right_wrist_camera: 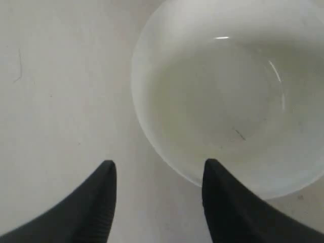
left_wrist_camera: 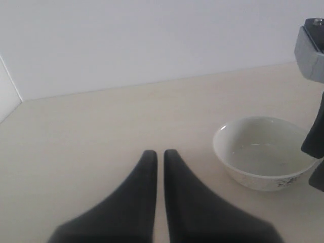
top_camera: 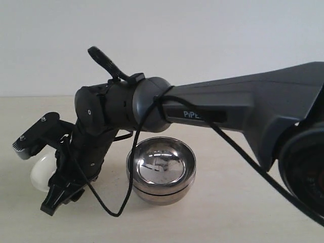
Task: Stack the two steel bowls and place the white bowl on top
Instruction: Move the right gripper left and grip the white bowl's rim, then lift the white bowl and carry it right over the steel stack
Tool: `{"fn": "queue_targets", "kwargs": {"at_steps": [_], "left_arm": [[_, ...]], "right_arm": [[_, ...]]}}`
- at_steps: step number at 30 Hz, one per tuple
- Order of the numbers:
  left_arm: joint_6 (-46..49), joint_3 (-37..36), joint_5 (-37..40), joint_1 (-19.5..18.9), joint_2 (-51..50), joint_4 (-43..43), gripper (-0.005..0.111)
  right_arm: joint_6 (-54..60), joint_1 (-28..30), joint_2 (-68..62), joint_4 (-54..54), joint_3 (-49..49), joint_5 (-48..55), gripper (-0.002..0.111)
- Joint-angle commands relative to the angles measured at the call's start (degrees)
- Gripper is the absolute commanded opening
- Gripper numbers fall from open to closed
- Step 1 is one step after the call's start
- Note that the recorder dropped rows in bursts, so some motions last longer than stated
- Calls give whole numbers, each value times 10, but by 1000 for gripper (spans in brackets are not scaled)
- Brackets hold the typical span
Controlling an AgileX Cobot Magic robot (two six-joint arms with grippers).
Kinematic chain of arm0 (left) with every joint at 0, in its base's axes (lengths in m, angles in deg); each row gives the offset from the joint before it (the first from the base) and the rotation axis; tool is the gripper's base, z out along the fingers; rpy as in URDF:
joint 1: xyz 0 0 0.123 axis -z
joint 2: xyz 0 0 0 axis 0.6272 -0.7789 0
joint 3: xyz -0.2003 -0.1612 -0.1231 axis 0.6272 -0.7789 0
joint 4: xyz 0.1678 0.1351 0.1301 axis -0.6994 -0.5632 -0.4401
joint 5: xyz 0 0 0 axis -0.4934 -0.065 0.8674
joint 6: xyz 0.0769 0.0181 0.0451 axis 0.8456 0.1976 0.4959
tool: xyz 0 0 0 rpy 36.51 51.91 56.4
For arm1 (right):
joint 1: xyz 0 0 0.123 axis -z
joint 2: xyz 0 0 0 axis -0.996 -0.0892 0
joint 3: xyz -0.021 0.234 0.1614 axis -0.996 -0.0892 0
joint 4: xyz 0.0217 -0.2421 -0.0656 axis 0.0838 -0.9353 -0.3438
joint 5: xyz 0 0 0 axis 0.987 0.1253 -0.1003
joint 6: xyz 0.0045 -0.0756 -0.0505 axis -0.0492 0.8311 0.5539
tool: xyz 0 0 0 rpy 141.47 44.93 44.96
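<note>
The two steel bowls sit nested in the middle of the table, the upper one (top_camera: pixel 162 163) inside the lower one (top_camera: pixel 161 196). The white bowl (top_camera: pixel 40 172) stands upright to their left, partly hidden behind my right arm. My right gripper (top_camera: pixel 53 199) has reached across and hangs open over the white bowl's (right_wrist_camera: pixel 233 96) near rim. One fingertip (right_wrist_camera: pixel 211 169) is above the rim and the other is outside over the table. My left gripper (left_wrist_camera: pixel 159 153) is shut on nothing, high over bare table beside the white bowl (left_wrist_camera: pixel 264 151). It does not show in the exterior view.
The right arm's long dark link (top_camera: pixel 243 104) crosses above and behind the steel stack, with a black cable (top_camera: pixel 132 167) looping down in front of it. Part of the right gripper (left_wrist_camera: pixel 313 50) shows beside the white bowl. A white wall (top_camera: pixel 162 35) closes the table's far edge.
</note>
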Motion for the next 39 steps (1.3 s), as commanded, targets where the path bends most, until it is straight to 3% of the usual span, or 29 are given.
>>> {"fn": "queue_targets", "kwargs": {"at_steps": [1, 20, 23, 26, 30, 39], "left_arm": [[-6, -2, -5, -2, 2, 5, 4], [-6, -2, -5, -2, 2, 5, 4], [-6, -2, -5, -2, 2, 5, 4], [-6, -2, -5, -2, 2, 5, 4], [-6, -2, -5, -2, 2, 5, 4], [-6, -2, -5, -2, 2, 5, 4]], "right_arm": [[14, -10, -2, -9, 4, -24, 46], [16, -10, -54, -37, 5, -69, 45], [16, -10, -54, -37, 5, -79, 32], [16, -10, -53, -39, 5, -87, 1], [7, -10, -53, -54, 15, -74, 0], [-42, -10, -53, -152, 89, 83, 0]]}}
